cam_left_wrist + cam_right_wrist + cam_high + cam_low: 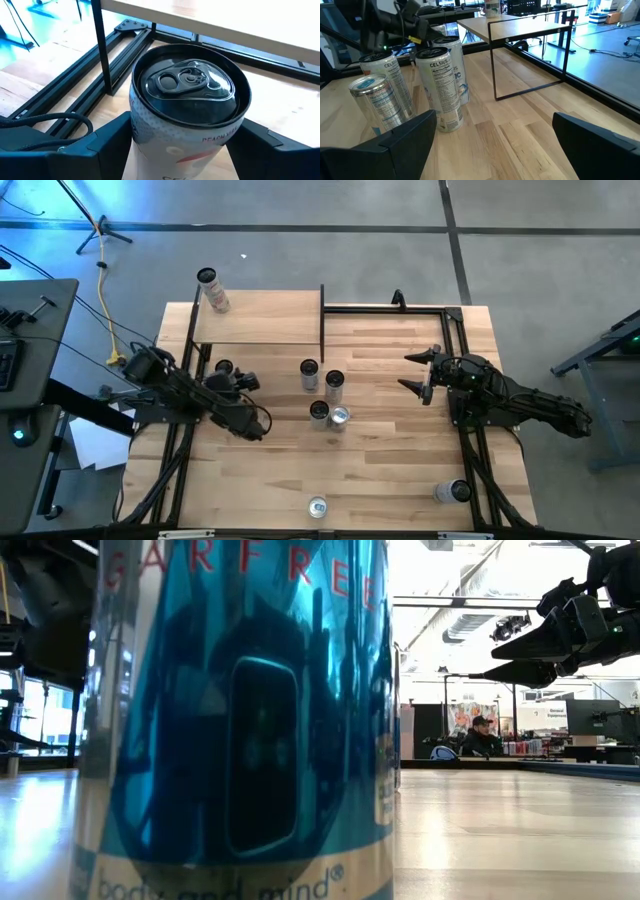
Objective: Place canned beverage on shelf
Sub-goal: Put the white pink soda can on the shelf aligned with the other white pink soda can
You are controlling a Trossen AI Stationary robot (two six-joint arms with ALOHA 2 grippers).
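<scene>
Right then, the left gripper (226,370) sat low on the left side of the table, just in front of the shelf (262,320), and its fingers (95,150) were clamped on either side of a black-topped can (189,107). From the left wrist view the can stood upright between the dark fingers, pull-tab up, with the pale edge of the shelf board just beyond it and one thin black post standing beside it. In the high view that same can showed as a small dark disc at the gripper's tip, still down at table level, not up on the board.

One can (212,288) already stood on the shelf, at its far left corner.

Over on the right, the right gripper (418,371) hovered above the table with its fingers spread wide apart and nothing between them, pointing toward the middle. The right wrist view looked past those spread fingers at a cluster of four cans (440,90) standing together mid-table, with the shelf and its black posts behind them.

Nearer the front edge, a lone can (317,507) stood upright, filling most of the low view, and another can (452,492) stood upright toward the right corner.
</scene>
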